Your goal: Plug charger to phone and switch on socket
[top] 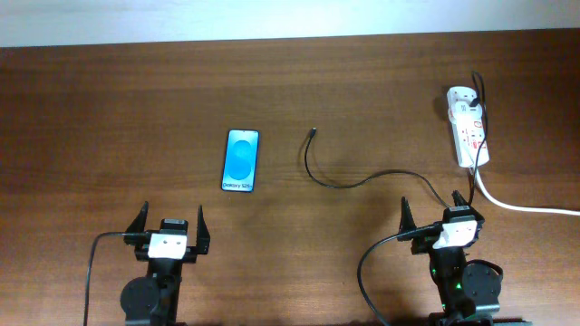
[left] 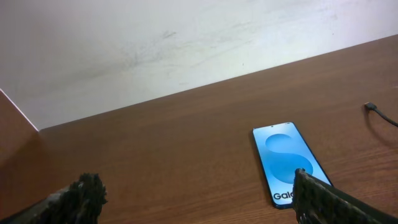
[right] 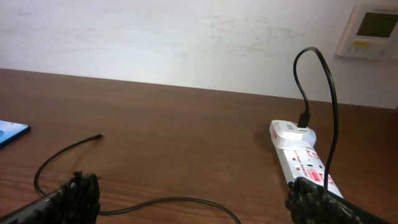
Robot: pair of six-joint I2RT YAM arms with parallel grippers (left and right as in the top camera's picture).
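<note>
the thin black charger cable (top: 337,184) at frame centre looks light and floppy, best pinched behind its metal connector (top: 313,132); left gripper (top: 170,225) and right gripper (top: 433,212) gape empty.

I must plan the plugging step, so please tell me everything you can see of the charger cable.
The charger is a thin black flexible cable lying slack on the wooden table. Its free end, a small connector, lies right of the phone, apart from it. The cable curves along the table toward the socket, then loops up into a white adapter on it. Nothing grips it.
</note>
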